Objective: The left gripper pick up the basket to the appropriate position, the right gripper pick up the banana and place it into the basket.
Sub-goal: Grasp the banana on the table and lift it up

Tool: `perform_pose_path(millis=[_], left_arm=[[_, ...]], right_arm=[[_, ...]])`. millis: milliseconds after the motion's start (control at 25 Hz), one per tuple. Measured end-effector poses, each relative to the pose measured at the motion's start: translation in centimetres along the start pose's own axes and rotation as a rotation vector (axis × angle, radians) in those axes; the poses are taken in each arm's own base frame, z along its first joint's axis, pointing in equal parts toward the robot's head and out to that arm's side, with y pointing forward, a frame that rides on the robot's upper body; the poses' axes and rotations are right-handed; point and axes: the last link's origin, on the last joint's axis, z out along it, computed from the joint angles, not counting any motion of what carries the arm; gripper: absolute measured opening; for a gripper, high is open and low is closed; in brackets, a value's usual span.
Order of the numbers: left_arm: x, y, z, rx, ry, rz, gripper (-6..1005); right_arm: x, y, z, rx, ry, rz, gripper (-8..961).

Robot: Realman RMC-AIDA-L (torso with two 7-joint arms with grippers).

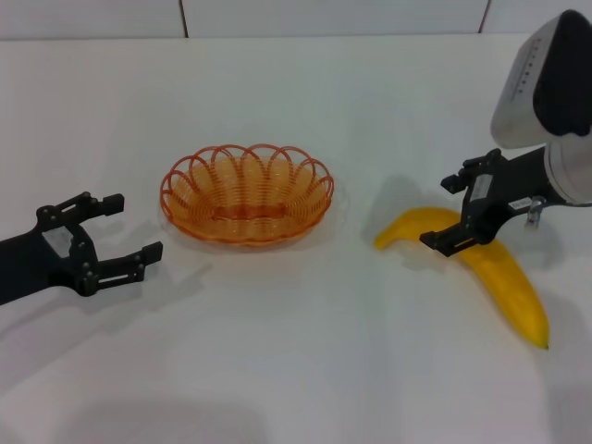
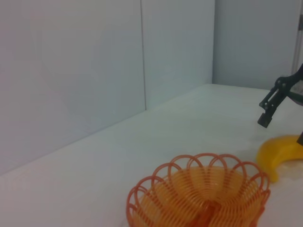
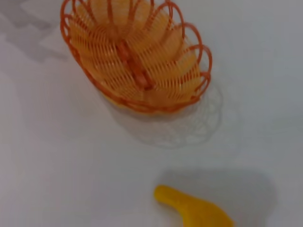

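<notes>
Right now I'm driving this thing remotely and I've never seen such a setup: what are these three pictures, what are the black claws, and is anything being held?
You see one two-armed robot through three cameras. The wide picture comes from its head, looking down at a white table. The other two come from cameras on its wrists.

The black claws are its grippers. The left gripper hovers open to the left of the orange wire basket, clear of it and holding nothing. The right gripper is open and positioned over the middle of the yellow banana, one finger on each side. It has not closed, and the banana appears to be lying on the table.

The left wrist view shows the basket close up. The basket is empty.
</notes>
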Motion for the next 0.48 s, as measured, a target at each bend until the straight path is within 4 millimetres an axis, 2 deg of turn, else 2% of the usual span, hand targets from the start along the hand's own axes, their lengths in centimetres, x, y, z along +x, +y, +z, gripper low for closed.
perform_pose_path(millis=[480], left_arm=[[0.22,-0.08,0.31,-0.005,0.002,0.004,894]], right_arm=[[0.54,-0.31,0.9,-0.008,0.059,0.009,788]])
